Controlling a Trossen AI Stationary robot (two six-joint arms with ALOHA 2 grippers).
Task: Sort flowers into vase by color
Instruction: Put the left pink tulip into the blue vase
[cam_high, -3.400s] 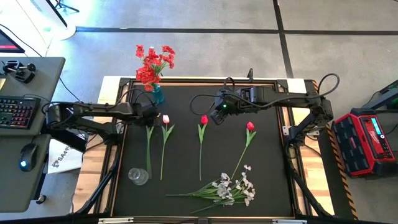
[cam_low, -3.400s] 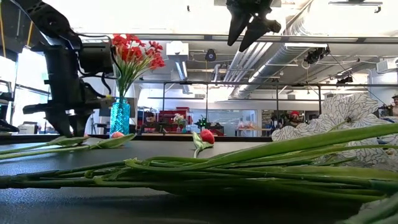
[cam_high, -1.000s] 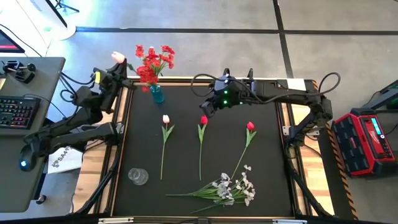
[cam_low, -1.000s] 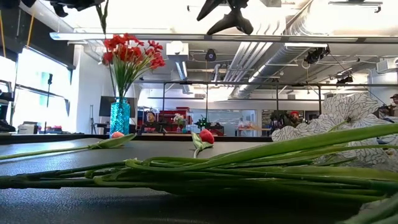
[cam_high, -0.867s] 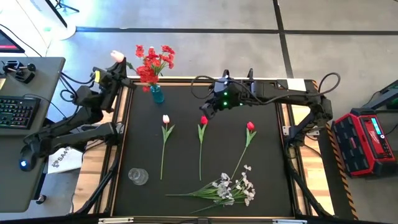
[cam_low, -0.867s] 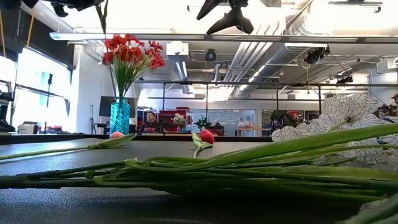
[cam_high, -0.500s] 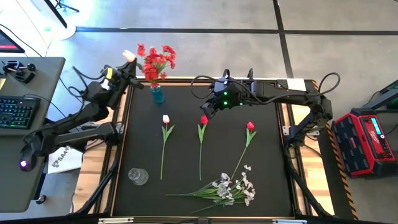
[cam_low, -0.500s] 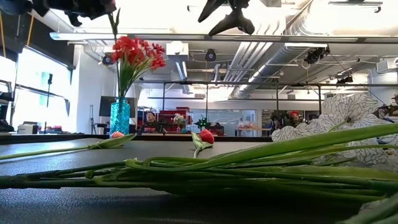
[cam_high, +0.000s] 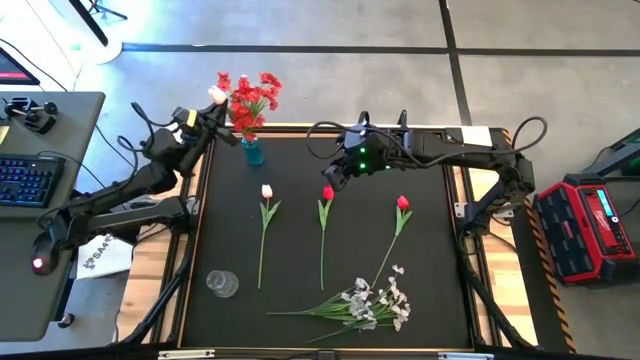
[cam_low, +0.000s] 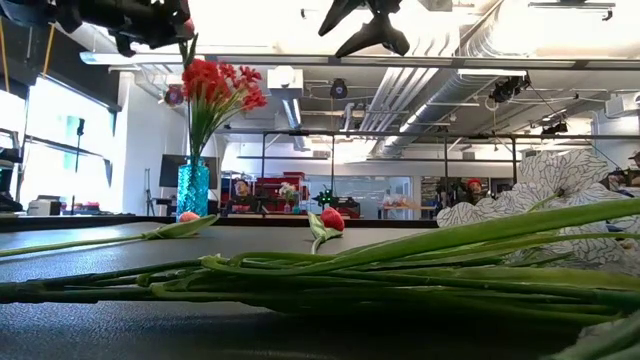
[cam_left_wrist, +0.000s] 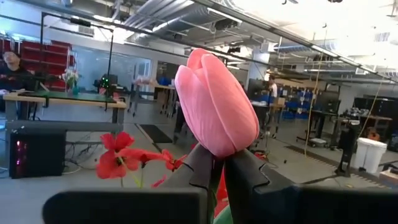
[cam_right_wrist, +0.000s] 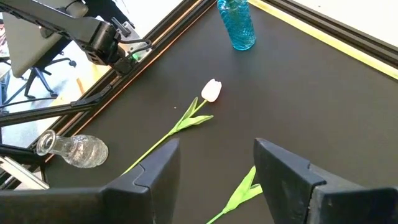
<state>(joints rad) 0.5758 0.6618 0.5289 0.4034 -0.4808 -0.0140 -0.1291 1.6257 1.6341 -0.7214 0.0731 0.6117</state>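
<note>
My left gripper (cam_high: 207, 100) is shut on a pink tulip (cam_left_wrist: 214, 106) and holds it high at the table's far left corner, just left of the red blooms (cam_high: 248, 100). These blooms stand in the blue vase (cam_high: 253, 152). My right gripper (cam_high: 335, 176) hangs open above the bud of a red tulip (cam_high: 328, 192). That tulip lies flat on the black mat. A white tulip (cam_high: 266, 190), another red tulip (cam_high: 403, 203) and a spray of white blossoms (cam_high: 372, 300) also lie on the mat. My left gripper pinches the tulip's stem (cam_left_wrist: 217, 185) between its two fingers, just under the bud. The fingers come about level from the table's left, tipped a little upward. The bud stands beyond the fingertips, the stem (cam_low: 186, 50) hangs below the gripper, and the flower is clear of the table.
A clear glass vase (cam_high: 222, 283) stands upright near the mat's front left. The table's raised frame (cam_high: 200, 180) runs along the left edge, with a desk and a keyboard (cam_high: 25, 180) beyond it. A red toolbox (cam_high: 590, 225) stands right of the table.
My left gripper has carried the pink tulip toward the table's right, up to the red blooms in the blue vase, sinking slightly. The hanging stem has swung in beside the red bunch. My right gripper has kept still and open.
</note>
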